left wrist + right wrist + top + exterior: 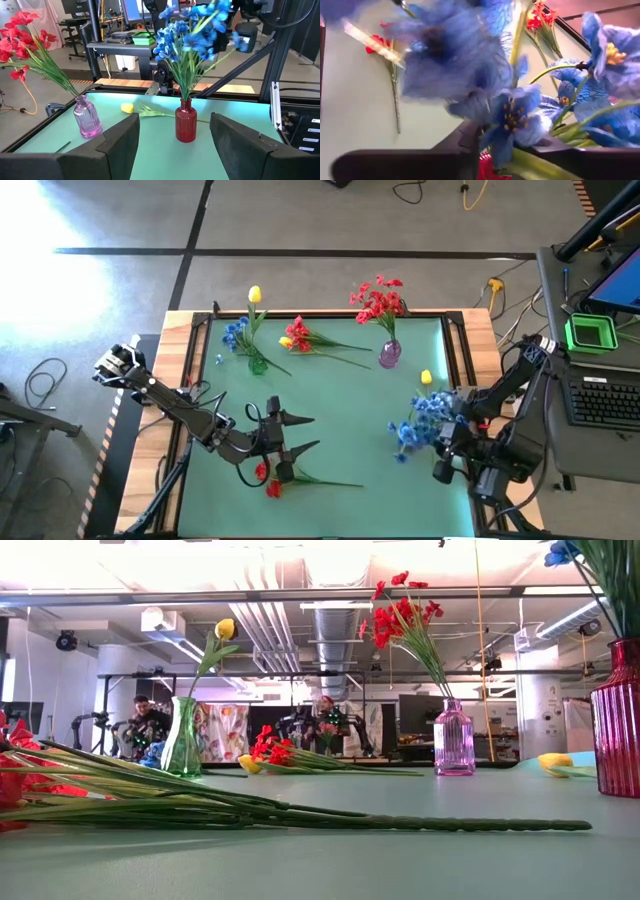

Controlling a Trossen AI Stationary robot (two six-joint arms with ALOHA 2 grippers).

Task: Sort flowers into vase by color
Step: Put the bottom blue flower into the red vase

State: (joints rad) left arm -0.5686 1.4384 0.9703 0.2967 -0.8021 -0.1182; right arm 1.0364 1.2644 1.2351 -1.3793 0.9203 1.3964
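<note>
The right gripper (447, 442) sits over the red vase (185, 121) near the table's right edge, its fingers closed around blue flowers (418, 425) whose stems already stand in that vase; the likely trouble is that a tug or sideways swing on the bunch tips the narrow vase or drags stems back out, and that petals snagged on the fingers lift out with them when they let go. The left gripper (290, 434) hangs open and empty near the front edge, high above a red flower (272, 481) lying flat; a careless descent could pin or shove its thin stem. Three vases show: green (258, 364) toward the back left corner, pink (389, 355) toward the back right holding red blooms (378, 300), and the red one; one loose yellow flower (427, 378) lies beside the blue bunch; a mixed red and yellow cluster (300, 338) lies between the green and pink vases.
</note>
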